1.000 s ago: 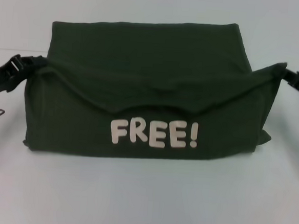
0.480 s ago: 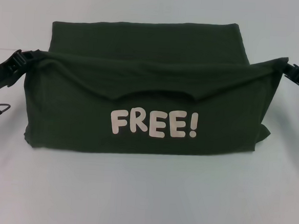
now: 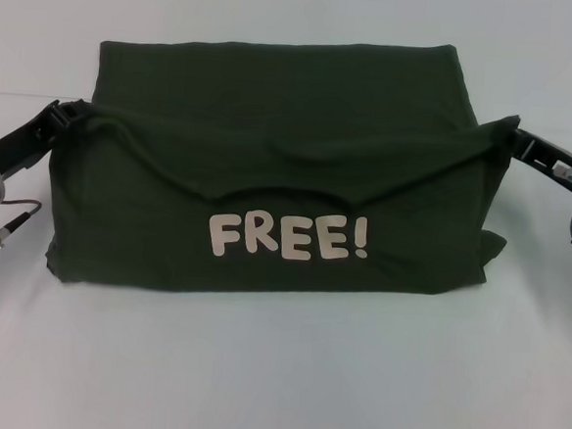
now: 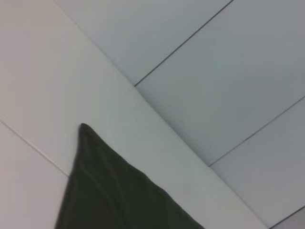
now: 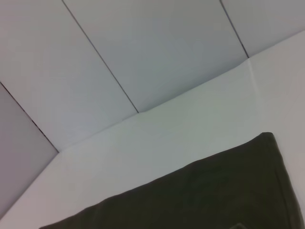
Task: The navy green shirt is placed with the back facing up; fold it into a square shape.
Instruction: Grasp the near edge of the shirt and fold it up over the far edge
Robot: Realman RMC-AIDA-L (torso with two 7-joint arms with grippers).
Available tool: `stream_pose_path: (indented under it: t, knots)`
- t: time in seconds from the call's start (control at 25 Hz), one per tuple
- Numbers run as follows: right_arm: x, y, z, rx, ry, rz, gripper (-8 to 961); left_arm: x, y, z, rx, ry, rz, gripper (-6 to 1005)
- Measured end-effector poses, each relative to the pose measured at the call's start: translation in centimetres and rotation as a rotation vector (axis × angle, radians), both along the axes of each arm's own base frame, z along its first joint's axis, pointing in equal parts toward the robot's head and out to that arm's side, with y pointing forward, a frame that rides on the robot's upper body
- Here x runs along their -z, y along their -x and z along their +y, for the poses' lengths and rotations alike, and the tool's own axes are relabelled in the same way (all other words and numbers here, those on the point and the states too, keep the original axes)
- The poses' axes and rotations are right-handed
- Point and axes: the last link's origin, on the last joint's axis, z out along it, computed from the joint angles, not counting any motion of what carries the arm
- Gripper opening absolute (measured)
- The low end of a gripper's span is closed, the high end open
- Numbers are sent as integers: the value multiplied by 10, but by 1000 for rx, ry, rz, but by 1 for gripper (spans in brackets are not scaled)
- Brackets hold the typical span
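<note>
The navy green shirt (image 3: 275, 96) lies on the white table (image 3: 274, 381) as a wide folded block. Its near layer is lifted and turned over, showing white "FREE!" lettering (image 3: 289, 237). My left gripper (image 3: 65, 113) is shut on the lifted layer's left corner. On the opposite side, my right gripper (image 3: 515, 135) is shut on the right corner. The edge sags between them. In the left wrist view a pointed corner of the shirt (image 4: 109, 195) lies on the white table. The right wrist view shows a broad edge of the shirt (image 5: 214, 195).
A thin cable with a metal plug (image 3: 0, 226) hangs below my left wrist beside the shirt's left side. Bare white table extends in front of the shirt and behind it.
Both grippers have carried the lifted edge a little farther back and inward. The right corner has shifted left, the lettering and near fold have moved slightly away, and more of both wrists shows.
</note>
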Motion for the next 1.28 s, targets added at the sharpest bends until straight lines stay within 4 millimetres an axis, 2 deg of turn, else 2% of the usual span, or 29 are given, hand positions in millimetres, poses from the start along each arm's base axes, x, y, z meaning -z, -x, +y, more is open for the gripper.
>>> stream_pose_path:
  t: [0.24, 0.52, 0.8, 1.08, 1.12, 1.28]
  knots:
    - [11, 3, 3, 10, -2, -37, 20, 10, -1, 2, -26, -31, 38, 187]
    - [14, 3, 3, 13, -11, -45, 21, 23, -6, 5, -22, -59, 83, 193]
    - [15, 5, 4, 10, -10, -40, 84, 34, -9, 5, -32, -89, 99, 199]
    - [18, 6, 1, -9, -25, -26, 146, 34, -5, 2, -51, -148, 86, 205]
    - [17, 6, 0, -9, -28, -21, 192, 35, -4, 1, -55, -149, 83, 206]
    - [14, 1, -6, -9, -51, 20, 377, 37, -2, -5, -51, -149, 67, 366]
